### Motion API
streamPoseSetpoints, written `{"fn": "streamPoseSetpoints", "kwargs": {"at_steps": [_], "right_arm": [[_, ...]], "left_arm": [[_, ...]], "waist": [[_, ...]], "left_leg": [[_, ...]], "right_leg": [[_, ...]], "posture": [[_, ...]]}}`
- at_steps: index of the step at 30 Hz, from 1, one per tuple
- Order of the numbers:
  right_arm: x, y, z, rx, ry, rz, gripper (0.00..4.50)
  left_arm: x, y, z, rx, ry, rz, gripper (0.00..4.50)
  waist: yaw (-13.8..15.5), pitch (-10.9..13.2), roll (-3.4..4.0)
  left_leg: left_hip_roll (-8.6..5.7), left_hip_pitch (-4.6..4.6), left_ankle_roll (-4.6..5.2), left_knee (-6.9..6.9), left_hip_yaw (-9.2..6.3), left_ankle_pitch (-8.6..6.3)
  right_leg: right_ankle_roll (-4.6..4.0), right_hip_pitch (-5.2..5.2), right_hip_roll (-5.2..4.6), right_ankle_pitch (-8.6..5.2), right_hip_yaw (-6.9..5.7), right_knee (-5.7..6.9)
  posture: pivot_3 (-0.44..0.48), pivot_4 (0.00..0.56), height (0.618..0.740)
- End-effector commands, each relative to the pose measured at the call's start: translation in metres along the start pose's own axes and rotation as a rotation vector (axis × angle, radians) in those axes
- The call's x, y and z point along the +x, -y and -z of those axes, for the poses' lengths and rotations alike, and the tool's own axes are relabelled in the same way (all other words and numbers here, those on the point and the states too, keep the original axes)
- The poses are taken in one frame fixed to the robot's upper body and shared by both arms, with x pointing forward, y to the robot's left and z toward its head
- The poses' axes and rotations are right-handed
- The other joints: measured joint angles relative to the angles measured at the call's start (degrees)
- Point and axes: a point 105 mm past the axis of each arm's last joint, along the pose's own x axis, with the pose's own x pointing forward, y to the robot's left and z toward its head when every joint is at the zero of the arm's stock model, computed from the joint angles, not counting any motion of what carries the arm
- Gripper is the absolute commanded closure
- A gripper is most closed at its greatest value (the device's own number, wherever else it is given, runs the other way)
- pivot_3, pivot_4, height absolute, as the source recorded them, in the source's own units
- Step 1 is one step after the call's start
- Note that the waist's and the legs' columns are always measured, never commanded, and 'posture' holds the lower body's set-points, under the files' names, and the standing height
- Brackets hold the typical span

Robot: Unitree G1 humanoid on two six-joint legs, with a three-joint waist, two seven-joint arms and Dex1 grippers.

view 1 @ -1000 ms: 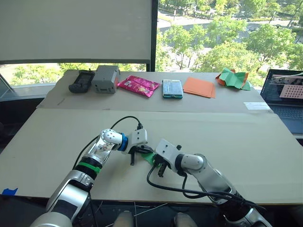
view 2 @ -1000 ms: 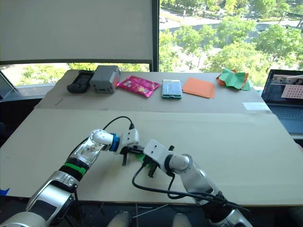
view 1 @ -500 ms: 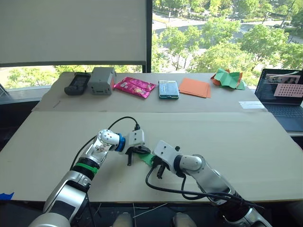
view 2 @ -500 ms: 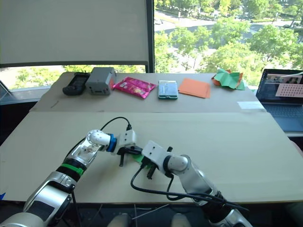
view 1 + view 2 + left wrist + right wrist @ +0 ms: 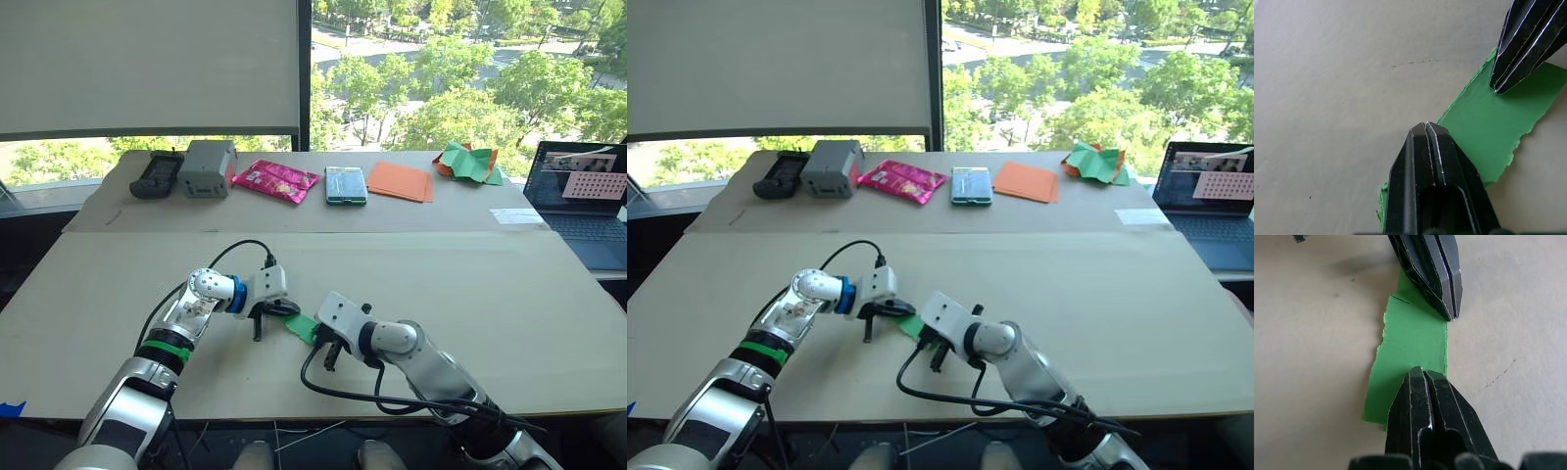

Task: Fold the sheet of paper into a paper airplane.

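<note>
Green sheet of paper (image 5: 1410, 345), thin, ragged-edged, limp, tear-prone; flat on cardboard tabletop (image 5: 509, 294). Pinned under clenched left gripper (image 5: 1426, 128) and right gripper (image 5: 1421, 373). Best pinched along 1 free edge.

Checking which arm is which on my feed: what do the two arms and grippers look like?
Left arm: silver links, a green band, a blue ring at the wrist, a white wrist block, a looping black cable. Right arm: silver-grey links, a white wrist block, black cables. The left gripper and right gripper each have two black ridged fingers tapering to points.
</note>
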Motion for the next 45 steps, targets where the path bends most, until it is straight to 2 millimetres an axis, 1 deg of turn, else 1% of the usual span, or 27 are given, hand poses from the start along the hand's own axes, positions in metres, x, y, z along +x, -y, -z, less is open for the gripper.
{"fn": "streamPoseSetpoints", "kwargs": {"at_steps": [1,9,22,26,31,36,38,40,42,44,45], "right_arm": [[0.003,-0.009,0.026,0.054,-0.108,-0.039,4.45],[0.003,-0.009,0.026,0.051,-0.107,-0.041,4.45],[0.004,-0.008,0.026,0.048,-0.108,-0.043,4.45],[0.004,-0.008,0.025,0.044,-0.107,-0.041,4.45],[0.004,-0.007,0.025,0.041,-0.107,-0.042,4.45],[0.004,-0.006,0.023,0.021,-0.097,-0.038,4.45],[0.003,-0.004,0.015,-0.003,-0.055,-0.028,4.45],[0.002,-0.001,0.009,-0.014,-0.028,-0.017,4.45],[-0.001,0.004,0.002,-0.032,0.004,0.001,4.45],[-0.005,0.008,-0.007,-0.048,0.043,0.014,4.45],[-0.007,0.008,-0.011,-0.052,0.058,0.017,4.45]], "left_arm": [[-0.016,0.010,0.056,-0.139,-0.178,-0.018,4.50],[-0.025,0.008,0.066,-0.162,-0.198,-0.050,4.50],[-0.029,0.005,0.065,-0.167,-0.192,-0.074,4.50],[-0.033,0.006,0.068,-0.171,-0.198,-0.085,4.50],[-0.034,0.005,0.067,-0.171,-0.191,-0.093,4.50],[-0.035,-0.002,0.058,-0.162,-0.155,-0.129,4.50],[-0.040,-0.011,0.043,-0.177,-0.078,-0.176,4.50],[-0.046,-0.018,0.031,-0.206,-0.005,-0.216,4.50],[-0.061,-0.023,0.020,-0.233,0.062,-0.259,4.50],[-0.076,-0.026,0.013,-0.254,0.109,-0.298,4.50],[-0.080,-0.026,0.012,-0.261,0.119,-0.310,4.50]], "waist": [[-0.03,0.00,0.00],[-0.15,-0.01,0.02],[-0.28,-0.01,0.02],[-0.70,-0.01,0.03],[-1.00,0.00,0.04],[-1.00,0.02,0.04],[-1.03,0.04,0.03],[-1.13,0.24,0.00],[-1.17,0.48,-0.01],[-1.19,0.85,-0.05],[-1.12,1.09,-0.09]], "left_leg": [[0.00,0.00,0.00,0.00,0.00,0.00],[0.01,0.03,-0.01,-0.02,0.00,-0.01],[0.02,0.03,-0.04,-0.04,0.00,-0.03],[0.03,0.03,-0.04,-0.06,-0.01,-0.03],[0.02,0.04,-0.05,-0.09,-0.01,-0.03],[0.02,0.03,-0.06,-0.09,0.00,-0.04],[0.02,0.03,-0.06,-0.10,0.00,-0.04],[0.02,0.01,-0.07,-0.10,0.00,-0.05],[0.02,-0.05,-0.07,-0.14,-0.01,-0.05],[0.02,-0.11,-0.06,-0.16,-0.01,-0.04],[0.02,-0.15,-0.06,-0.16,-0.01,-0.04]], "right_leg": [[0.00,0.00,0.00,0.00,0.00,0.00],[0.00,-0.01,0.00,0.00,0.00,0.00],[-0.01,-0.04,-0.01,-0.01,0.00,0.00],[-0.01,-0.05,-0.01,-0.01,0.00,0.00],[-0.01,-0.06,-0.02,-0.01,0.00,-0.01],[-0.02,-0.07,-0.04,-0.01,0.00,-0.02],[-0.02,-0.07,-0.04,-0.01,0.00,-0.02],[-0.02,-0.11,-0.06,-0.01,0.00,-0.02],[-0.02,-0.20,-0.05,-0.01,-0.01,-0.02],[-0.01,-0.29,-0.05,-0.01,-0.01,-0.02],[-0.01,-0.33,-0.04,-0.01,-0.01,-0.02]], "posture": [[0.000,0.150,0.706],[0.000,0.150,0.706],[0.000,0.150,0.706],[0.000,0.150,0.706],[0.000,0.150,0.706],[0.000,0.150,0.706],[0.000,0.150,0.706],[0.000,0.150,0.706],[0.000,0.150,0.706],[0.000,0.150,0.706],[0.000,0.150,0.706]]}}
